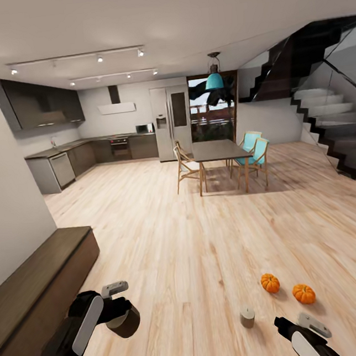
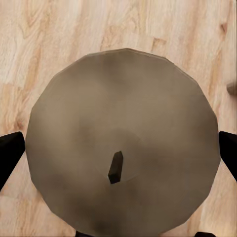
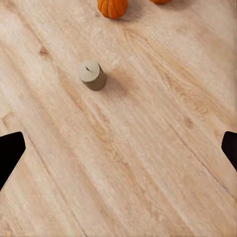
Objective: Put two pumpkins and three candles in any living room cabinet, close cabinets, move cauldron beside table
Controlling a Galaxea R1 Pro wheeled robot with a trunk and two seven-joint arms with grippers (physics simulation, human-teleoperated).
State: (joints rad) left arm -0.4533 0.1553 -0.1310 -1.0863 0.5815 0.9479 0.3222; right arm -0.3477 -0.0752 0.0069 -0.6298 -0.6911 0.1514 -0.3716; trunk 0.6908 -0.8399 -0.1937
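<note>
Left jaws [image 1: 123, 313] clamping a squat beige-grey wax candle with a short dark wick [image 2: 121, 143], one black finger [image 2: 10, 153] pressing each side of the round body, wick end facing the wrist camera, pale plank floor [image 1: 197, 242] beneath

Holding this candle out from the near end of the long, low, dark-brown wooden cabinet with plain handleless front [image 1: 40, 284]; cabinet front showing closed, so likely needing opening before the candle goes in

Right jaws [image 1: 291, 325] hanging spread apart and empty above the floor, black fingertips [image 3: 11, 150] showing wide at both edges of the wrist view

Second small grey cylindrical candle [image 1: 247, 316] standing upright on the floor, well out from the cabinet and just beside the right jaws, its long axis vertical, wick up; lying ahead of the right jaws and off-centre between the fingers in the wrist view [image 3: 92, 75]

Two round ribbed orange pumpkins [image 1: 270, 283] [image 1: 304, 294] sitting on the floor just past that candle, further still from the cabinet, close together but apart

Right arm plainly nearer to the floor candle; left forearm angling forward and low alongside the cabinet, wrist bent downward

Third candle and cauldron not identifiable here
</note>
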